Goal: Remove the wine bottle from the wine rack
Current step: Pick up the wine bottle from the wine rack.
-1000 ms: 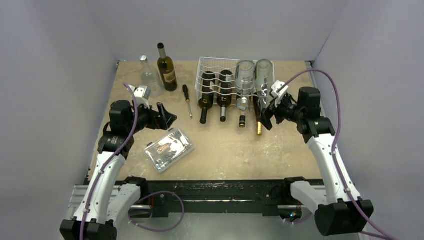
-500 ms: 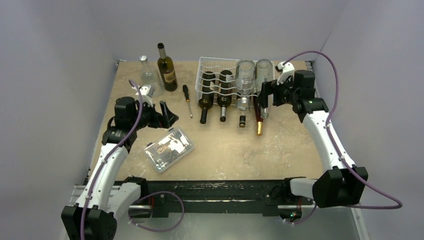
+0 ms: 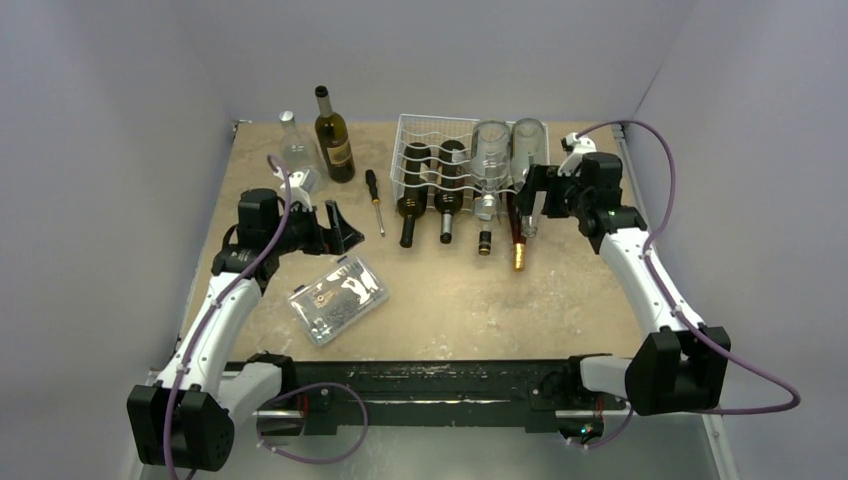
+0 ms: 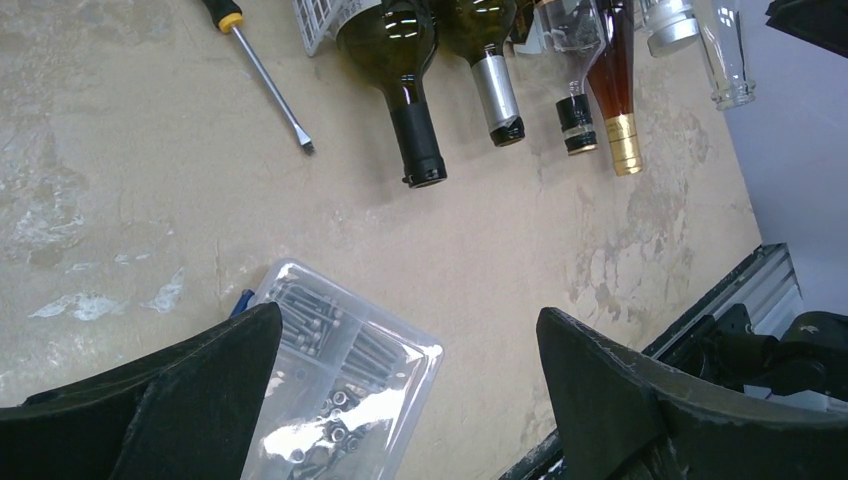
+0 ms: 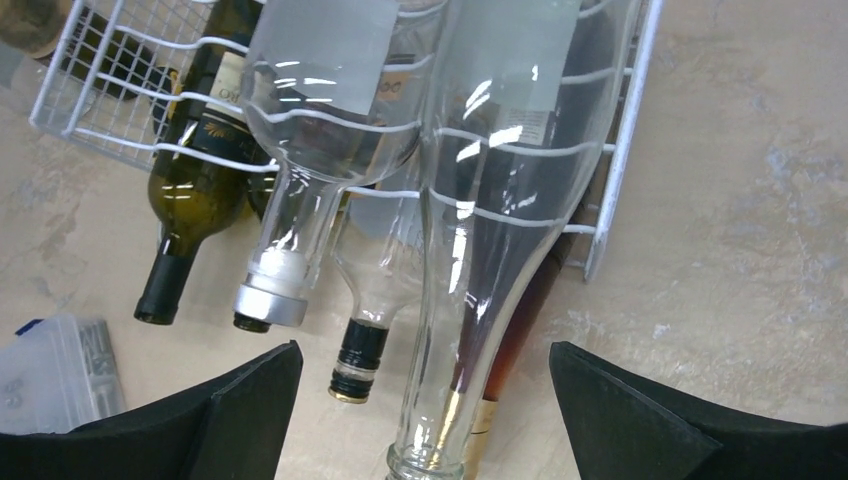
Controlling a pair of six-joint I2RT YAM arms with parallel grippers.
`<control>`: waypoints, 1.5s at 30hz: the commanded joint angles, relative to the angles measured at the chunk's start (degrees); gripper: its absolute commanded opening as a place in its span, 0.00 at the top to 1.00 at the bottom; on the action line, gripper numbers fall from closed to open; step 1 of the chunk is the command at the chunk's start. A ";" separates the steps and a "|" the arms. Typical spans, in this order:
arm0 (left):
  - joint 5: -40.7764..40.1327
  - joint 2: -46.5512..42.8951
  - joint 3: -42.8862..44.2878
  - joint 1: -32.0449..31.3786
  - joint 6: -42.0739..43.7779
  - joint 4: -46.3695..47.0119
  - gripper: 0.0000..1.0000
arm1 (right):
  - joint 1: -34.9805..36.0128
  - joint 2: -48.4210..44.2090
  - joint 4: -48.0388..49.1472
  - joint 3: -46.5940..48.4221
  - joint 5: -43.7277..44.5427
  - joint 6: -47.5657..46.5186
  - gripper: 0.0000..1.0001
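Hovering with jaws apart, the right gripper (image 5: 425, 350) frames the neck of the clear glass wine bottle (image 5: 480, 200) at lower centre, below the white wire rack (image 5: 620, 150).

The wine rack (image 3: 425, 135) is sitting toward the back of the bench (image 3: 560, 300), right of centre. Four lower bottles (image 3: 411, 200) are lying side by side in it, necks sticking out toward the near edge. Two upper bottles (image 3: 491, 150) are lying on top of them at the rack's right end. The screwdriver (image 3: 376, 200) is lying just left of the rack. Further left, a wine bottle (image 3: 333, 140) and a smaller glass bottle (image 3: 297, 152) are standing near the back. The parts box (image 3: 338, 298) is lying nearer, left of centre. The left end effector (image 3: 340, 228) is hovering between box and screwdriver. The right end effector (image 3: 532, 200) is hanging over the necks at the rack's right end.
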 commanded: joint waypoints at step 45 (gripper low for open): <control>-0.47 -8.34 2.36 -0.13 1.82 -0.32 0.00 | -0.12 9.26 16.16 -6.28 0.79 12.25 0.41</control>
